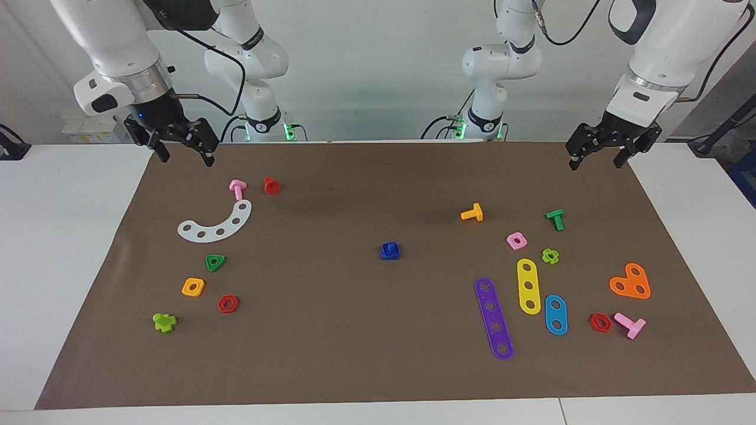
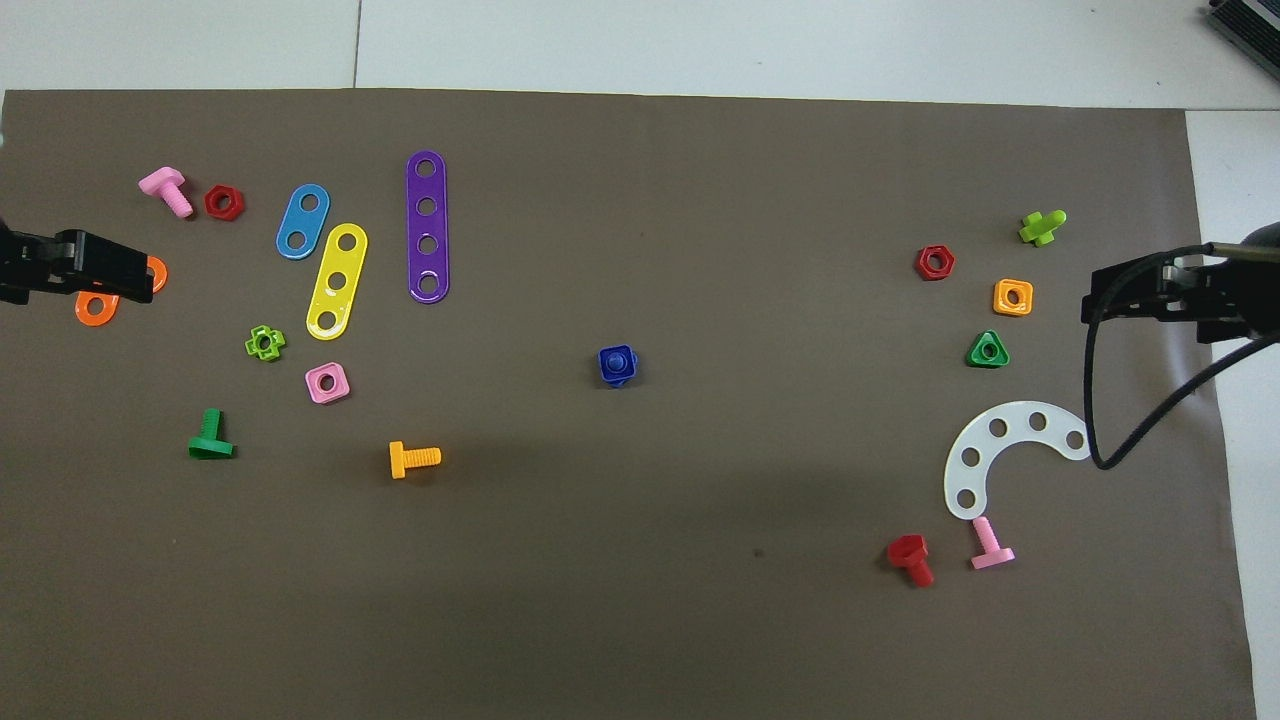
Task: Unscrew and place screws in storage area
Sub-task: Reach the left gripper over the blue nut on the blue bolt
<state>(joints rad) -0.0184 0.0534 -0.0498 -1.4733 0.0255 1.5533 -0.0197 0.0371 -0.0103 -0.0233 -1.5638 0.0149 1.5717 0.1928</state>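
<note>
The blue screw (image 1: 390, 251) stands in the middle of the brown mat, seated in a blue square nut; it also shows in the overhead view (image 2: 617, 365). The storage area is the patch around the white curved strip (image 1: 215, 224) toward the right arm's end, also in the overhead view (image 2: 1005, 450). My right gripper (image 1: 184, 154) is open and empty, raised over the mat's edge near the robots, next to that patch; in the overhead view (image 2: 1090, 298) it shows at the mat's side edge. My left gripper (image 1: 595, 162) is open and empty, raised over the other end, covering part of the orange heart in the overhead view (image 2: 140, 282).
Around the white strip lie a pink bolt (image 1: 237, 189), a red bolt (image 1: 271, 185), green (image 1: 215, 262), orange (image 1: 193, 287) and red (image 1: 228, 304) nuts. At the left arm's end lie purple (image 1: 494, 319), yellow (image 1: 528, 286) and blue (image 1: 556, 314) strips, an orange heart (image 1: 631, 282) and several bolts.
</note>
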